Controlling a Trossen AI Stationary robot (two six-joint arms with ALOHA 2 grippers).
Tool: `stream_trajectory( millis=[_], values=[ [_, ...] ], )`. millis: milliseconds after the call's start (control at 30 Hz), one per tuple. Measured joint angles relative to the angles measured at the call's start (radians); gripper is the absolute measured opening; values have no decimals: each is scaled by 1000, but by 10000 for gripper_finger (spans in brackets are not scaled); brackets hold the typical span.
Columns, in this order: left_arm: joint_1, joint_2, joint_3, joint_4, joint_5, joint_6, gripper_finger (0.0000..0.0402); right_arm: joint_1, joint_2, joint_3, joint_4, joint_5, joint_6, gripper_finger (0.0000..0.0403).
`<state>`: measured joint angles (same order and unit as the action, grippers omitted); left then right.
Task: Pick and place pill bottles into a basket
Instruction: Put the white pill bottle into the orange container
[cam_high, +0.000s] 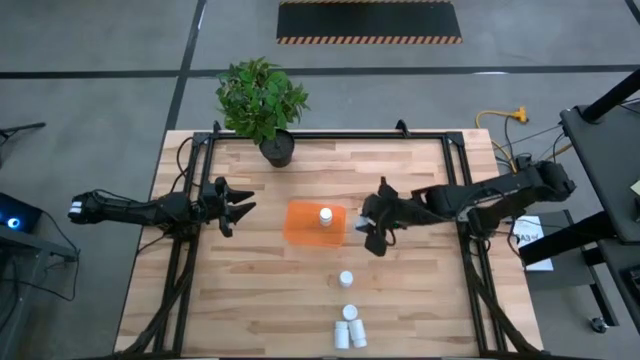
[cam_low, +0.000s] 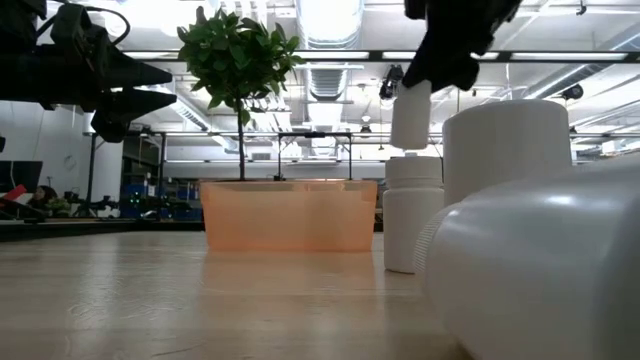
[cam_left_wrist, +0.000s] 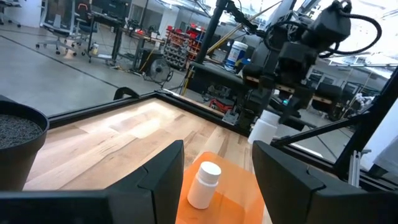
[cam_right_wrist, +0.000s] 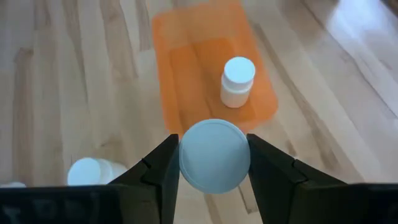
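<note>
The orange basket (cam_high: 305, 228) sits mid-table with one white pill bottle (cam_high: 325, 214) standing in it on its base. My right gripper (cam_high: 375, 234) hovers just off the basket's right edge, shut on another pill bottle (cam_low: 410, 115). My left gripper (cam_high: 241, 207) is open and empty, in the air to the left of the basket. One bottle (cam_high: 346, 279) stands on its base nearer the front. Three more (cam_high: 350, 328) are clustered at the front edge. My right gripper pinches the bottle's upper end by its two sides (cam_right_wrist: 214, 155) between its two fingers. The fingers come from above, slanting down to the left. The bottle hangs upright below them (cam_low: 410, 120), lifted clear of the table, beside the basket's right end.
A potted plant (cam_high: 263, 100) in a black pot stands at the table's far edge, behind the basket. A black frame (cam_high: 330, 135) runs along the far side of the table. The wood between the basket and the front bottles is bare but for one standing bottle.
</note>
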<state>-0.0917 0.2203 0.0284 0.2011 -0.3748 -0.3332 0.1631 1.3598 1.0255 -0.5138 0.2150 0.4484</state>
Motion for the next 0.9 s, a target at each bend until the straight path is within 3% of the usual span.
stream_trajectory(
  millis=[433,900],
  values=[
    [0,0,0,0,0,0,173,-124,204,211,8,-97,-153,142],
    [0,0,0,0,0,0,173,-127,321,214,69,-148,-143,142]
  ],
)
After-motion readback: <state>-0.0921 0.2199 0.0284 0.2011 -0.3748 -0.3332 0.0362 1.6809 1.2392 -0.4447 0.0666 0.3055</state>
